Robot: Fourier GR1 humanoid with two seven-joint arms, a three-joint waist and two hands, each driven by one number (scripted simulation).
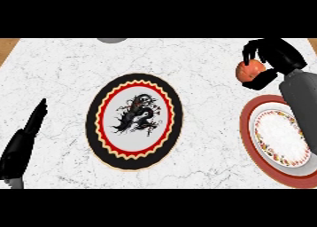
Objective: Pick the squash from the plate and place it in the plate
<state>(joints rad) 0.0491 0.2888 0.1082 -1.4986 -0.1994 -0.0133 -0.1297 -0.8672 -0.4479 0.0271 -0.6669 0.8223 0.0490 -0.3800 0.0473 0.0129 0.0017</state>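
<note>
Left hand (21, 144) is seen near the bottom edge, left of the black dragon plate (95, 128), fingers straight, nothing held. Red-rimmed plate (253, 146) is set right of the dragon plate, partly hidden by the right forearm. Farther back, slightly left of that plate's centre, squash (249, 69) is held off the counter (63, 66) in curled fingers of right hand (272, 55)
</note>
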